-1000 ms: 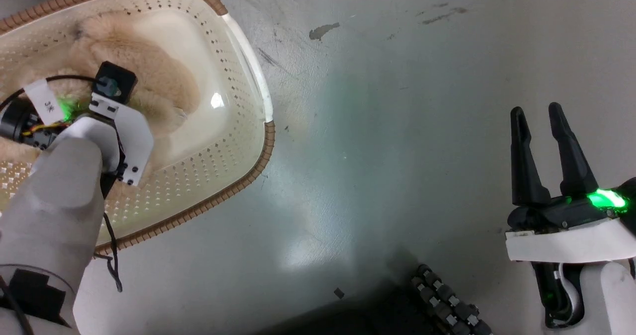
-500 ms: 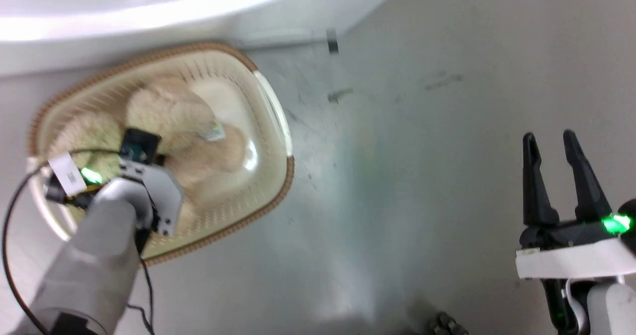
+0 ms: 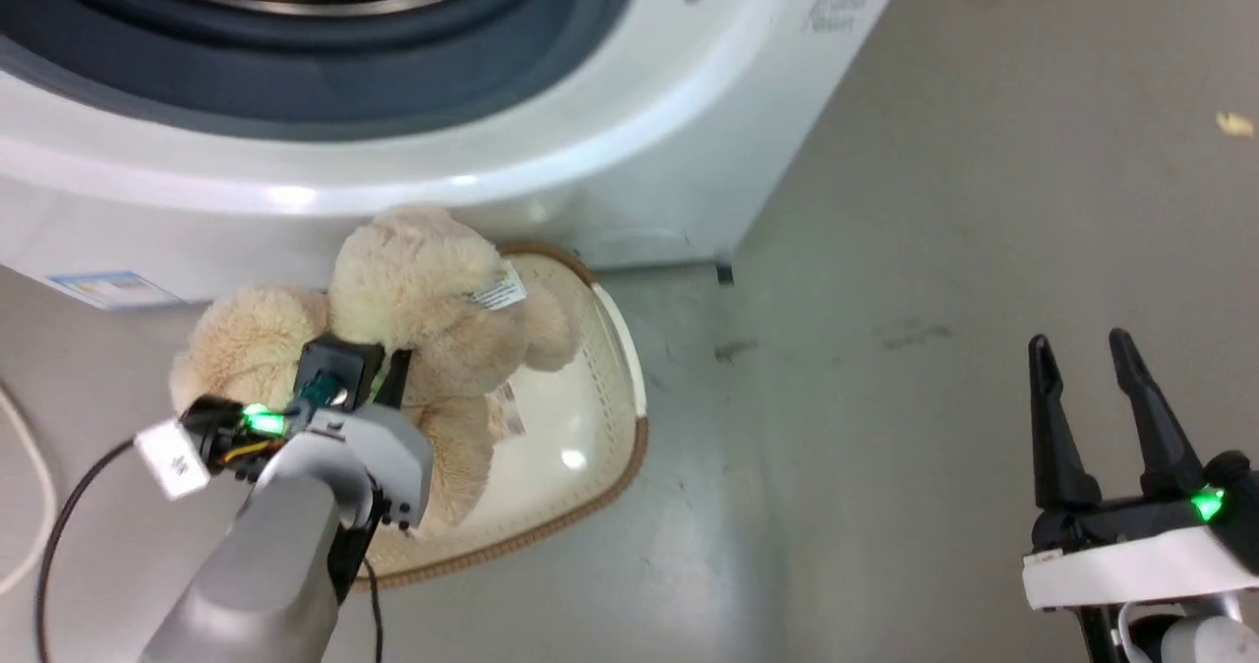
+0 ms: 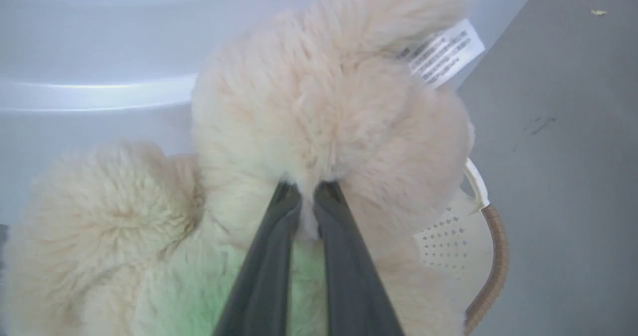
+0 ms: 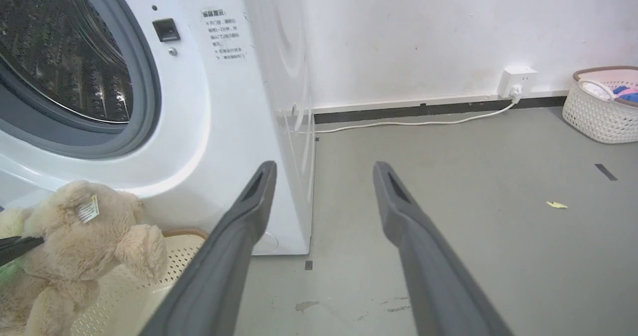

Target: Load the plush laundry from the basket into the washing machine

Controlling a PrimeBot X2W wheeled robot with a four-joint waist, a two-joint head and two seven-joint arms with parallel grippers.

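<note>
Head view: plush laundry point(image 3: 423, 284) centre-left of frame, hanging above basket point(image 3: 629, 378), just below washing machine point(image 3: 610, 151) door opening. Left gripper point(image 3: 390, 370) pushed into fur from below, pinched narrow on it. Right gripper point(image 3: 1078, 343) lower right, moderately open, holding nothing, over floor point(image 3: 885, 250).

Left wrist view: two fingers almost together at frame centre, tuft of plush clamped between. White tag point(image 4: 441, 52) upper right.

Right wrist view: plush lower left, well apart from spread, empty fingers.

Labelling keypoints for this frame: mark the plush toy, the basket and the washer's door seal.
plush toy point(image 3: 413, 270), head view, on its fluffy upper body.
basket point(image 3: 551, 417), head view, on its bare floor.
door seal point(image 5: 147, 86), right wrist view, on the grey ring's right side.
</note>
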